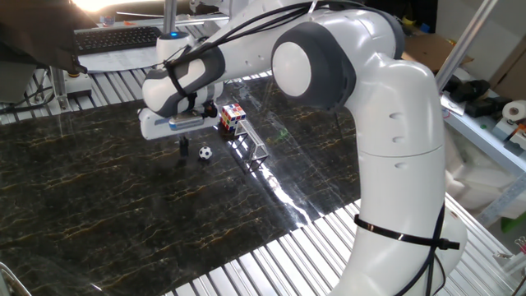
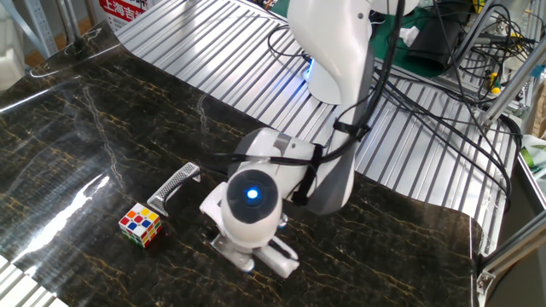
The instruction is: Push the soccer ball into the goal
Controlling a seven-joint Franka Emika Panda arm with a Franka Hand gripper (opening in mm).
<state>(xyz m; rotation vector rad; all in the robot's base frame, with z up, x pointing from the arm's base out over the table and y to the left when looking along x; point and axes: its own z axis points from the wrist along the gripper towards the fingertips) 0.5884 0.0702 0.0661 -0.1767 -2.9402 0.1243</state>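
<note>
The claw, its opening not visible, stands beside the soccer ball; an off-centre push could miss the goal.

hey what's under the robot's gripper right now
In one fixed view, the gripper reaches down to the dark marble table, beside the soccer ball, with the goal beyond. In the other fixed view, the wrist covers the ball and the jaws.
</note>
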